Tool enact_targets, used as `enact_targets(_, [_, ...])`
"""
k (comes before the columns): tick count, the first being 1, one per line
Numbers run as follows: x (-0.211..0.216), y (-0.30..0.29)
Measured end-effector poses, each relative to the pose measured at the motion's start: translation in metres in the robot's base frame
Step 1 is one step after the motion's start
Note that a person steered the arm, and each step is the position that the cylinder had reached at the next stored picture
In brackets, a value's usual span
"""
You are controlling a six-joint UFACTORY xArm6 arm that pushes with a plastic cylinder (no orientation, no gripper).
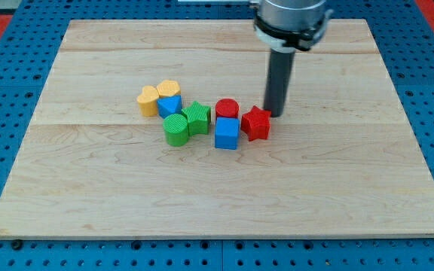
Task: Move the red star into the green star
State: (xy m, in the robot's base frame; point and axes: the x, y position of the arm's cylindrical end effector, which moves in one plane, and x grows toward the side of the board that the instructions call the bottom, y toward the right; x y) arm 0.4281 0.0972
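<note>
The red star (256, 123) lies right of the board's middle. My tip (276, 114) stands just to the right and slightly above it, close to or touching its upper right side. The green star (197, 118) lies to the left, with a red cylinder (227, 110) and a blue cube (227, 133) between it and the red star. The blue cube touches the red star's left side.
A green cylinder (175, 129) sits at the green star's lower left. A small blue block (170, 105), a yellow heart-like block (149, 100) and another yellow block (168, 89) cluster further left. The wooden board (217, 203) rests on a blue pegged surface.
</note>
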Motion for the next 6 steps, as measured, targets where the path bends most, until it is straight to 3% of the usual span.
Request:
enact_targets(1, [0.011, 0.057])
enact_targets(3, [0.028, -0.026])
enact_targets(6, [0.020, -0.063])
